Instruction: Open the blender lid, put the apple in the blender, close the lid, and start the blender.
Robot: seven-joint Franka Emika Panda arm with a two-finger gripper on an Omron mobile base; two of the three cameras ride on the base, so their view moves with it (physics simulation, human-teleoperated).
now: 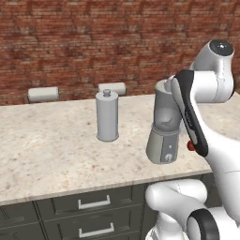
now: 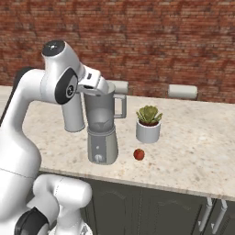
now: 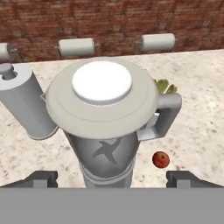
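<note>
In the hand view you see the gripper point(image 3: 112, 179) spread wide: its two dark fingertips point(image 3: 41, 178) rise at 7 and 5 o'clock of the picture, far from each other, and they hold nothing and touch nothing. Between them, a little beyond, stands the blender point(image 3: 107, 148), and the blender lid point(image 3: 102, 94) sits flat on the jar, with its white centre cap facing the camera. The jar handle points to 3 o'clock in this view. The apple point(image 3: 161, 159) lies on the counter point(image 3: 197, 109) at about 4 o'clock from the blender, near it but apart. The grey canister point(image 3: 24, 107) stands upright at 9 o'clock from the blender, just beside it. In the right base view you find the hand directly over the blender point(image 2: 102, 126), close to the lid, but if it touches the lid I cannot tell from there. The apple point(image 2: 139, 154) lies at 4 o'clock from the blender base, and a small potted plant point(image 2: 148, 123) stands at 3 o'clock from the jar. In the left base view the forearm covers part of the blender point(image 1: 164, 126), and the canister point(image 1: 107, 116) is at 9 o'clock from it.
</note>
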